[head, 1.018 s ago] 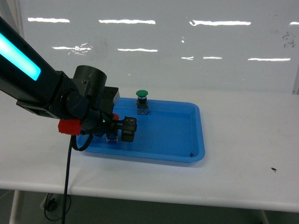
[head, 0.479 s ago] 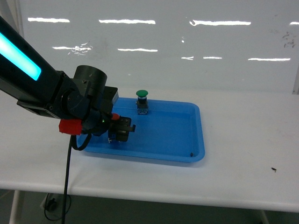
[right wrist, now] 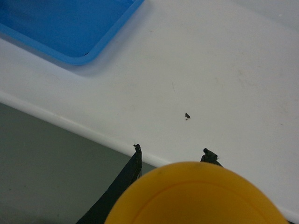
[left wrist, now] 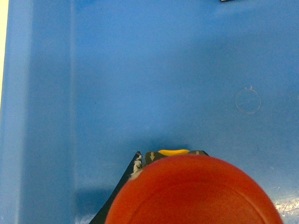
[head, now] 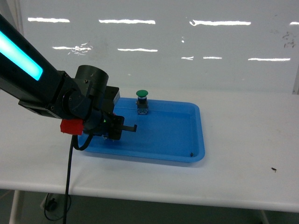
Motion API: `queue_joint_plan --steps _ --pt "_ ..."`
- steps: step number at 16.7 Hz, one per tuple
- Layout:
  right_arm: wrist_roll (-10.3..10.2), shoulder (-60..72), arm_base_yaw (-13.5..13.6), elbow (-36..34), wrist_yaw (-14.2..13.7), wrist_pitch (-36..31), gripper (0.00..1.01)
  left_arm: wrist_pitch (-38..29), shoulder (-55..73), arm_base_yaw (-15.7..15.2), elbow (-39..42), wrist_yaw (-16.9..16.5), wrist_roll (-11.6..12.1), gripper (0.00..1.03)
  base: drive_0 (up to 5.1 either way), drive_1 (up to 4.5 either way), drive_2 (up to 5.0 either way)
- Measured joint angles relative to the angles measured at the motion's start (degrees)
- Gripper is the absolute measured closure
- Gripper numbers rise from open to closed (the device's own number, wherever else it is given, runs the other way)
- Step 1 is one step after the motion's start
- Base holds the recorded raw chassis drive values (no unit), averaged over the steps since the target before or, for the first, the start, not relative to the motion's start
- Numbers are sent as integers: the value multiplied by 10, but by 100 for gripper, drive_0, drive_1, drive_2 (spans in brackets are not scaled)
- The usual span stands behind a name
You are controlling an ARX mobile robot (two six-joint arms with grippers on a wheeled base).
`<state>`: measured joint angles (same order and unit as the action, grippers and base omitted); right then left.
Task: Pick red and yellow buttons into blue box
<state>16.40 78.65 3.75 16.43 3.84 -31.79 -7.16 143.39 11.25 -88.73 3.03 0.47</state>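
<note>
Low over the left part of the shallow blue tray (head: 187,140), my left gripper (head: 122,129) has its jaws drawn in. In the left wrist view the red button (left wrist: 194,191) fills the bottom, its round red cap close to the camera. My left gripper (left wrist: 173,161) is shut on it, and one dark fingertip (left wrist: 137,157) shows at the cap's left. In the right wrist view my right gripper (right wrist: 173,154) is shut on the yellow button (right wrist: 196,196), over the table's front edge. The right gripper is out of the head view. The blue box is out of view.
A green-capped button (head: 141,99) stands upright at the tray's far edge. The tray (right wrist: 70,28) lies on a white table (head: 243,140) whose front edge (right wrist: 70,126) drops to the grey floor. A black cable hangs from the left arm.
The left gripper's wide-open fingers have drawn together round the red button in the tray. The arm itself has hardly moved.
</note>
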Motion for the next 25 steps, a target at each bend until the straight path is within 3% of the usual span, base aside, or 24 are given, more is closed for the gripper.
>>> queue_joint_plan --steps 4,10,15,22,25 --pt "0 0 0 0 0 0 68 -63 -70 -13 89 -11 50 78 0 0 0" --pt "0 0 0 0 0 0 68 -127 -342 -22 248 -89 103 78 0 0 0" --pt "0 0 0 0 0 0 68 -150 -497 -18 438 -99 102 78 0 0 0" --pt "0 0 0 0 0 0 68 -158 -497 -23 438 -94 102 78 0 0 0" --pt "0 0 0 0 -1 0 68 -130 -600 -41 511 -146 101 78 0 0 0"
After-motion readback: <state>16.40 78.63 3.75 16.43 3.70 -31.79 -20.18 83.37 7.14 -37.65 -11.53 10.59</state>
